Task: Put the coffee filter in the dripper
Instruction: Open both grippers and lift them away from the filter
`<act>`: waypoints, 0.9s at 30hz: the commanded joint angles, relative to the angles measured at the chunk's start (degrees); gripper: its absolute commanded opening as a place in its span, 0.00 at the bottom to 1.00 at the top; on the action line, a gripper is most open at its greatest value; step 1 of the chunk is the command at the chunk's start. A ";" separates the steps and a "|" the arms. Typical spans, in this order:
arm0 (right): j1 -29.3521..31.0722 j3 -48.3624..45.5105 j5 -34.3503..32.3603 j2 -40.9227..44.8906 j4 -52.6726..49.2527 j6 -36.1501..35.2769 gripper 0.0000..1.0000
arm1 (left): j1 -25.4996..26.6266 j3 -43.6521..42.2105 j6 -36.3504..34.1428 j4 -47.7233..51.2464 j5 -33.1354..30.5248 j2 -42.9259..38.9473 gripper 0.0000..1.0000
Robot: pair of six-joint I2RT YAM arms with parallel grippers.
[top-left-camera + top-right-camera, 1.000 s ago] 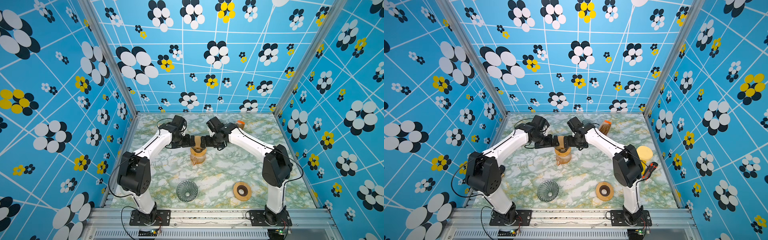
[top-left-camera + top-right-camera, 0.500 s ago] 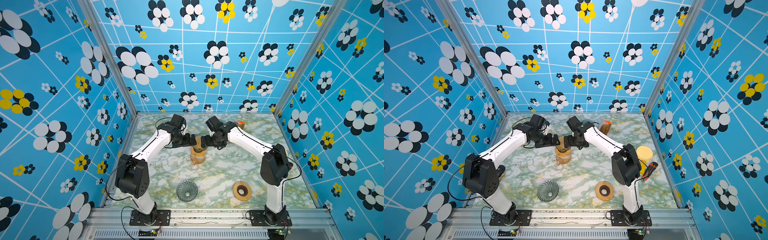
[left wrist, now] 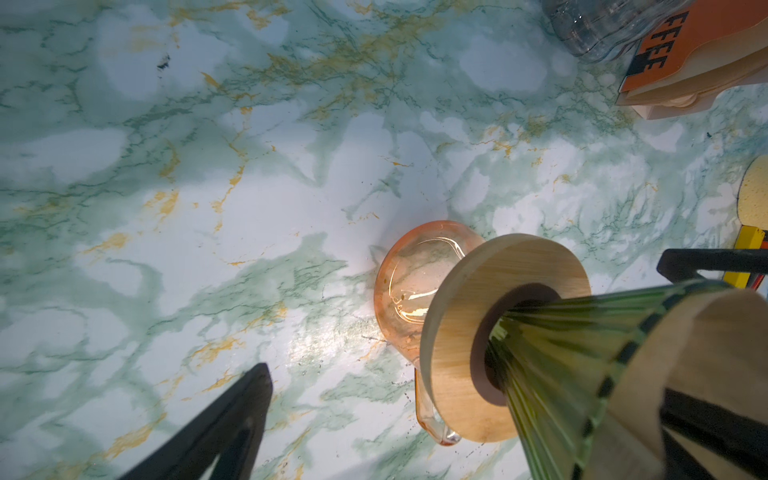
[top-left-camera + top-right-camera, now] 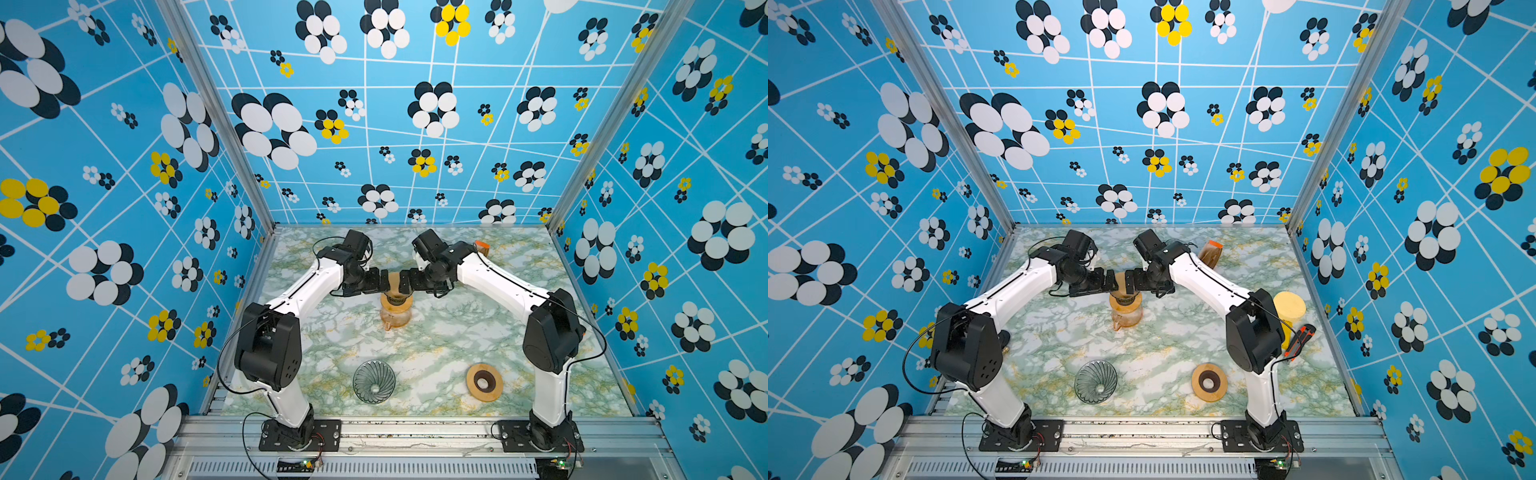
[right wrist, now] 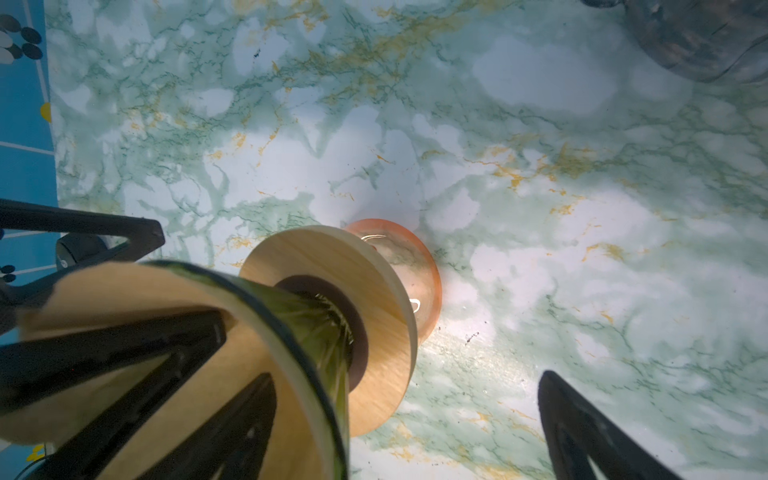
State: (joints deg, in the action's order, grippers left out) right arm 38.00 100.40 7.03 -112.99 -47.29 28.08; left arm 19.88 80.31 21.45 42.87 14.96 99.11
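The dripper [image 3: 561, 353], a green ribbed glass cone in a wooden collar [image 3: 457, 311], stands on an orange glass carafe [image 4: 395, 316] at mid table. The tan paper coffee filter [image 3: 685, 332] sits inside the cone [image 5: 316, 332] and shows in the right wrist view as well [image 5: 145, 291]. My left gripper [image 4: 384, 281] and right gripper [image 4: 405, 281] meet over it from either side. Both are open wide. Each has one finger inside the filter and the other outside the rim, over the table. In both top views the filter is mostly hidden by the fingers.
A bare glass cone [image 4: 374, 381] and a wooden ring [image 4: 484, 382] lie near the front edge. An orange filter packet [image 4: 1210, 251] and a glass jar [image 5: 698, 37] stand at the back right. A yellow cylinder [image 4: 1289, 309] and an orange-black tool [image 4: 1300, 340] sit by the right wall.
My right wrist has shifted slightly around the dripper. The jaws stay wide open and the filter stays in the cone.
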 commanded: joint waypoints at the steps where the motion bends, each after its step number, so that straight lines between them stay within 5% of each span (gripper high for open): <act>1: -0.47 0.61 0.88 2.06 0.61 -0.11 0.99 | -0.56 0.99 0.29 1.07 -0.65 -0.71 0.99; 27: -0.73 -2.54 -0.08 9.37 2.33 0.09 0.99 | -0.78 -4.90 0.59 0.59 1.85 -7.65 0.99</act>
State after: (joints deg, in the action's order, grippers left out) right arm 37.67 98.72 8.03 -104.33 -43.55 28.10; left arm 19.81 76.62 21.89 41.80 17.45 91.22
